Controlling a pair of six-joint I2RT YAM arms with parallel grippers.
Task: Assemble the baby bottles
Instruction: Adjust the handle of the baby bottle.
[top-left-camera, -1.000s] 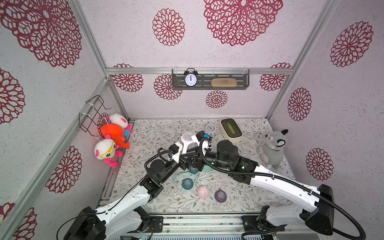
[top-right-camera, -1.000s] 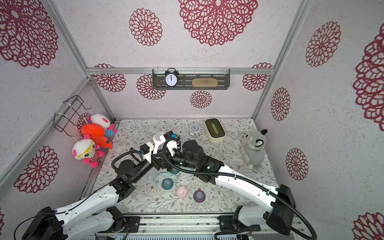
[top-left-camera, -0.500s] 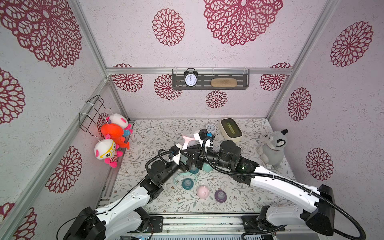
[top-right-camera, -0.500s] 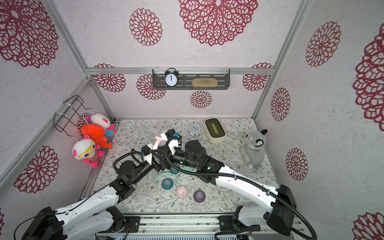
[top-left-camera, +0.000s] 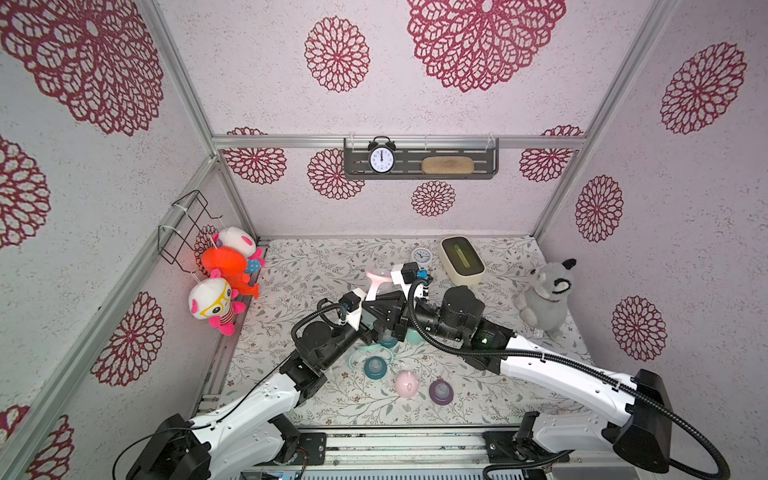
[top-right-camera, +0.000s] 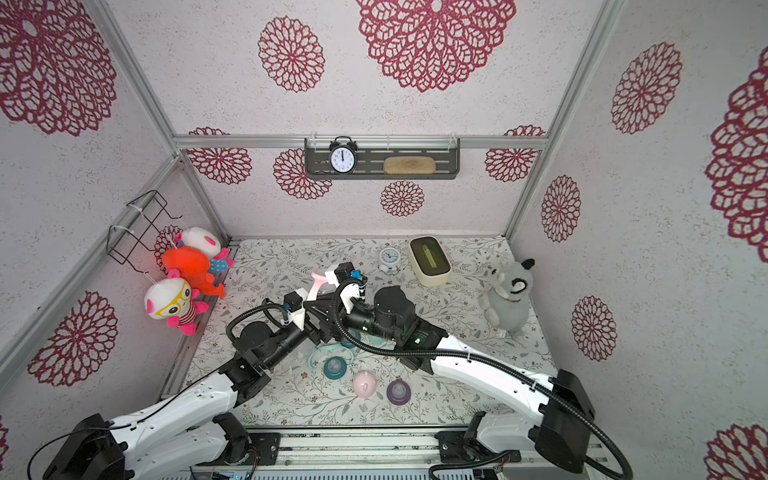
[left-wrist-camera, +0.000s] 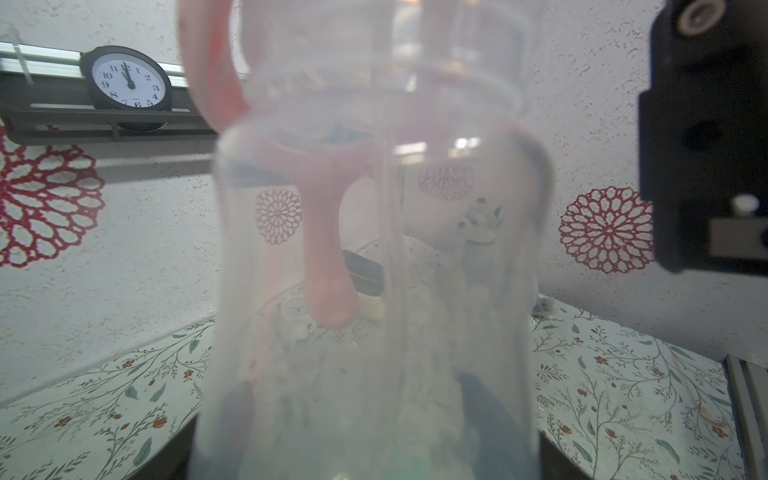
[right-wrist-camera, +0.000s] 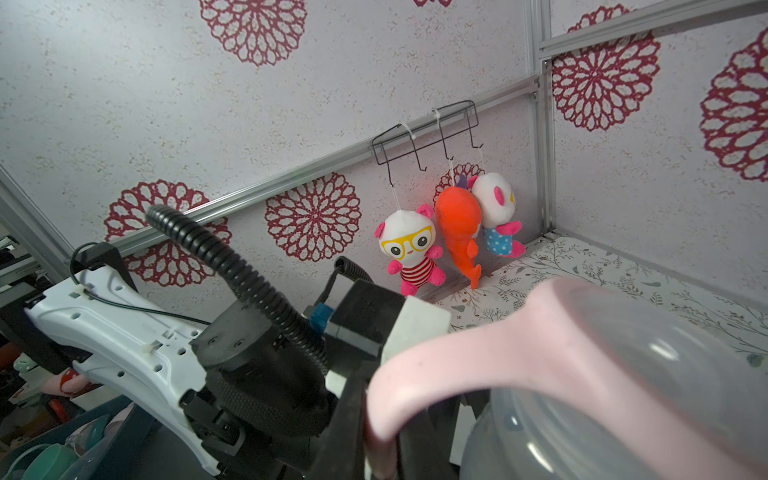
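A clear baby bottle (left-wrist-camera: 374, 291) with a pink two-handled ring (top-left-camera: 376, 277) on its neck hangs above the middle of the floral table. My left gripper (left-wrist-camera: 361, 415) is shut on the bottle's body, and its fingers show as dark shapes through the plastic. Shut on one pink handle (right-wrist-camera: 457, 365) is my right gripper (right-wrist-camera: 386, 449), beside the bottle (right-wrist-camera: 582, 415). Loose parts lie near the front: a mint handle ring (top-left-camera: 370, 353), a teal collar with nipple (top-left-camera: 375, 368), a pink dome cap (top-left-camera: 406, 384) and a purple collar (top-left-camera: 441, 391). More teal pieces (top-left-camera: 388, 340) sit half hidden under the arms.
A small white alarm clock (top-left-camera: 422, 255) and a cream box (top-left-camera: 461, 259) stand at the back of the table. A grey plush (top-left-camera: 544, 291) sits at the right. Plush toys (top-left-camera: 224, 282) hang on the left wall. A wall shelf (top-left-camera: 419, 174) holds a black clock.
My right gripper has closed on the pink handle. The bottle and the left gripper have stayed nearly where they were.
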